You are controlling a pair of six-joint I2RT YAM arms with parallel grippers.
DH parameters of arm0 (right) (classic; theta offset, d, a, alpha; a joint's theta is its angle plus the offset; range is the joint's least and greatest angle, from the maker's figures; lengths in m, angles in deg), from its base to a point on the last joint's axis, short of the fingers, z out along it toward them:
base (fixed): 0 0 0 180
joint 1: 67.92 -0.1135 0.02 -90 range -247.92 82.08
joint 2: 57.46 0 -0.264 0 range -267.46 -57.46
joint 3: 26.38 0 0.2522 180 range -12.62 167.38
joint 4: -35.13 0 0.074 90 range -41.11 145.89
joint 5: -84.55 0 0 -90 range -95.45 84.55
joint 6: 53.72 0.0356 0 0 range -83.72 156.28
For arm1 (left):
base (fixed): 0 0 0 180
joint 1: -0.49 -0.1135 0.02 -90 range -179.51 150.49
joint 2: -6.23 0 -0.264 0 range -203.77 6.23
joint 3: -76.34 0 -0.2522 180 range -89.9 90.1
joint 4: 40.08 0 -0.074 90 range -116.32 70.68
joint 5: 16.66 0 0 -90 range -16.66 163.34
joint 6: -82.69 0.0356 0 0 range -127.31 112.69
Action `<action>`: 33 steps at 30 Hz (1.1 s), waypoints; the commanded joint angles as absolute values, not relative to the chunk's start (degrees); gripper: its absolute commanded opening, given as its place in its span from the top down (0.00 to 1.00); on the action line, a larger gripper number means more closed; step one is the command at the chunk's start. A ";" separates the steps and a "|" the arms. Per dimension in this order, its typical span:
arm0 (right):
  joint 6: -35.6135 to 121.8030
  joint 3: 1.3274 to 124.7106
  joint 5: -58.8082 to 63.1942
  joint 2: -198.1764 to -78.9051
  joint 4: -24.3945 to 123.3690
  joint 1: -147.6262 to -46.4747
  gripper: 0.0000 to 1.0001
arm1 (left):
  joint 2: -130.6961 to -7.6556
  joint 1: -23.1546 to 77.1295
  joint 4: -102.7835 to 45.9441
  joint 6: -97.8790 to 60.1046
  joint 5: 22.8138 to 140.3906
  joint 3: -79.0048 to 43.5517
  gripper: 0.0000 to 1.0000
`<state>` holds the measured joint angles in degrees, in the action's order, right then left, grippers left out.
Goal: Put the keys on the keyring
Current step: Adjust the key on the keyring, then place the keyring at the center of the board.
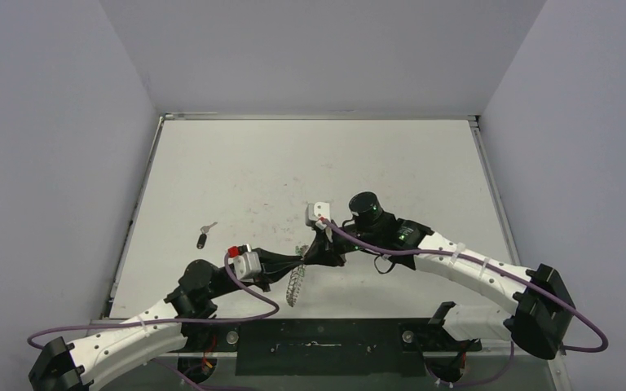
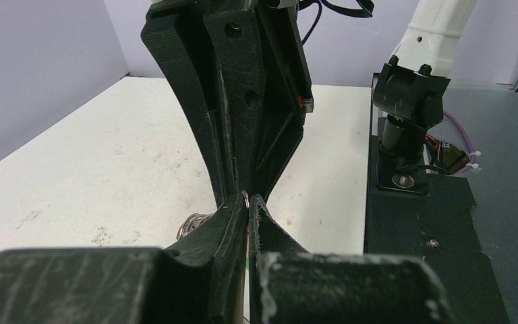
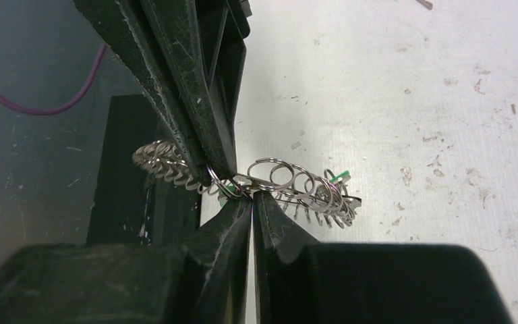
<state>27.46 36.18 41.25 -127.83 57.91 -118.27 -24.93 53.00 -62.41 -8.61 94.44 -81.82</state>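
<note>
We have the left gripper and right gripper both clamped on the keyring, near centre. A green fleck among its loops suggests one key is on. The black-headed key lies loose at the left, not yet threaded.

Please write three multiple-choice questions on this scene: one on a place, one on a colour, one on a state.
1. Where does the black-headed key lie?
A. on the table, apart from the keyring
B. threaded on the keyring
C. at the table's far edge

2. What colour shows among the keyring's loops in the right wrist view?
A. red
B. green
C. blue

3. How is the left gripper?
A. wide open
B. shut on the keyring
C. out of view

1 A: it lies alone on the bare surface.
2 B: a green bit sits there.
3 B: its fingers pinch the ring's wire.
</note>
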 commanded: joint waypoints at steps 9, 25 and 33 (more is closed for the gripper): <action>29.31 31.86 28.84 -118.57 49.46 -118.64 0.58 | -22.69 53.31 -66.88 -9.72 94.09 -80.32 1.00; 31.40 27.84 16.25 -112.73 51.07 -117.45 0.45 | -26.10 53.31 -55.03 -7.64 86.52 -77.14 1.00; 37.85 21.91 1.45 -106.42 47.37 -116.79 0.21 | -37.21 53.33 -57.28 -5.85 84.82 -74.40 1.00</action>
<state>33.27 24.12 11.94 -110.19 52.86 -117.31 -32.80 53.06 -53.06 -7.38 86.62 -78.67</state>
